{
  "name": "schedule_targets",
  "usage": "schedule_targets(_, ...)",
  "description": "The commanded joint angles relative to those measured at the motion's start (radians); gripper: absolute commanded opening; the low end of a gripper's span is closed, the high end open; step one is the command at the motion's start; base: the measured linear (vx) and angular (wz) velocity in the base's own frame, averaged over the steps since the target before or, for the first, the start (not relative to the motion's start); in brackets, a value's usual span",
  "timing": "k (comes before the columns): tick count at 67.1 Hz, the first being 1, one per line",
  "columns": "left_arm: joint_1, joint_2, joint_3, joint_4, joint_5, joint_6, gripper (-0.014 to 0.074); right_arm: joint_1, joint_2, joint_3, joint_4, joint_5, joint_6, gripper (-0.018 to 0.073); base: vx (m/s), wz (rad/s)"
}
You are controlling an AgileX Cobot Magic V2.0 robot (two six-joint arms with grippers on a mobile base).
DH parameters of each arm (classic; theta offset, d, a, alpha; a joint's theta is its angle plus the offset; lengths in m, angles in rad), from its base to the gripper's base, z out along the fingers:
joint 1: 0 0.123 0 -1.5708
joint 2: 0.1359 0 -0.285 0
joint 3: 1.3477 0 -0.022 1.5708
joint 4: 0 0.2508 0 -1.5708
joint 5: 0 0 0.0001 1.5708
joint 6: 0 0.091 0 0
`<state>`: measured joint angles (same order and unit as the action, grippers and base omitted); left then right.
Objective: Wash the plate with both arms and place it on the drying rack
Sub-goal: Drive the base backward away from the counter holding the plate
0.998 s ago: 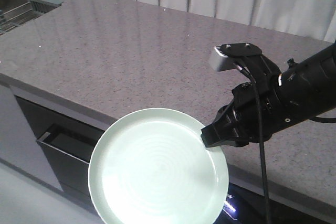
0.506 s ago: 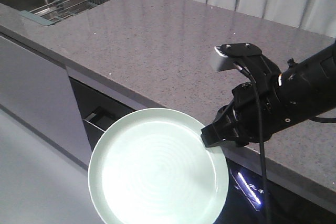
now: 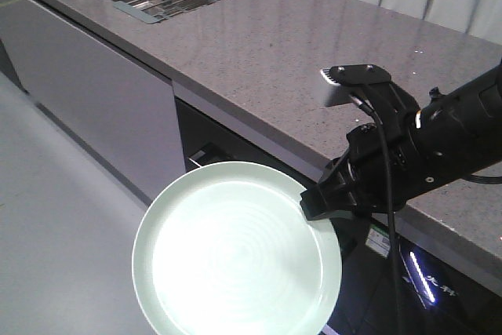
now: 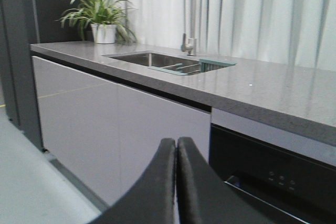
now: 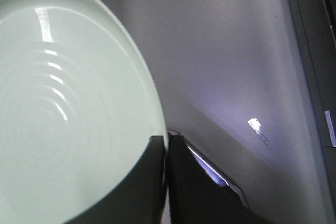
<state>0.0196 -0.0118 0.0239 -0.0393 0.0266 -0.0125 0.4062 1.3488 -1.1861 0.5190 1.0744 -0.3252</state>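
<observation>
The pale mint-green plate (image 3: 235,253) hangs in the air in front of the counter, face up, low in the front view. My right gripper (image 3: 314,213) is shut on its right rim, and the black right arm (image 3: 439,143) reaches in from the right. The right wrist view shows the plate (image 5: 63,108) with the right gripper (image 5: 166,142) clamped over its edge. My left gripper (image 4: 177,142) is shut with nothing in it, pointing at the cabinet fronts. The drying rack (image 3: 169,4) lies across the sink at the far left; the left wrist view shows the drying rack (image 4: 181,67) too.
A grey stone countertop (image 3: 298,60) runs across the scene above pale cabinet fronts (image 3: 94,92) and a dark appliance front (image 3: 235,143). The sink (image 4: 142,59) has a tall steel faucet (image 4: 184,3). A potted plant (image 4: 100,14) stands at the counter's end.
The counter and sink have slid rightward and slightly up across the front view, and more cabinet front and floor now show. The plate and right arm keep the same place in the frame.
</observation>
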Motion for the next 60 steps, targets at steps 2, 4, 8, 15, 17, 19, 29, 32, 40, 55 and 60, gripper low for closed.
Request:
schedule_targets(2, -0.002, -0.014, -0.028, -0.003, -0.073, -0.005, -0.0006, 0.000, -0.032, -0.025, 0.038, -0.029, -0.006, -0.0001, -0.08, 0.29)
schedule_targets(4, -0.002, -0.014, -0.028, -0.003, -0.073, -0.005, -0.0006, 0.000, -0.032, -0.025, 0.038, -0.029, -0.006, -0.0001, -0.08, 0.30)
schedule_targets(8, -0.002, -0.014, -0.028, -0.003, -0.073, -0.005, -0.0006, 0.000, -0.032, -0.025, 0.038, -0.029, -0.006, -0.0001, -0.08, 0.30)
schedule_targets(15, -0.002, -0.014, -0.028, -0.003, -0.073, -0.005, -0.0006, 0.000, -0.032, -0.025, 0.038, -0.029, -0.006, -0.0001, -0.08, 0.32)
schedule_targets(17, -0.002, -0.014, -0.028, -0.003, -0.073, -0.005, -0.0006, 0.000, -0.032, -0.025, 0.038, -0.029, -0.006, -0.0001, -0.08, 0.33)
schedule_targets(19, -0.002, -0.014, -0.028, -0.003, -0.073, -0.005, -0.0006, 0.000, -0.032, -0.025, 0.038, -0.029, -0.006, -0.0001, -0.09, 0.33)
schedule_targets(29, -0.002, -0.014, -0.028, -0.003, -0.073, -0.005, -0.0006, 0.000, -0.032, -0.025, 0.038, -0.029, -0.006, -0.0001, -0.09, 0.37)
schedule_targets(32, -0.002, -0.014, -0.028, -0.003, -0.073, -0.005, -0.0006, 0.000, -0.032, -0.025, 0.038, -0.029, -0.006, -0.0001, -0.10, 0.39)
schedule_targets(40, -0.002, -0.014, -0.028, -0.003, -0.073, -0.005, -0.0006, 0.000, -0.032, -0.025, 0.038, -0.027, -0.006, -0.0001, -0.10, 0.39)
schedule_targets(55, -0.002, -0.014, -0.028, -0.003, -0.073, -0.005, -0.0006, 0.000, -0.032, -0.025, 0.038, -0.023, -0.006, -0.0001, -0.09, 0.35)
schedule_targets(60, -0.002, -0.014, -0.028, -0.003, -0.073, -0.005, -0.0006, 0.000, -0.032, -0.025, 0.038, -0.023, -0.006, -0.0001, -0.06, 0.25)
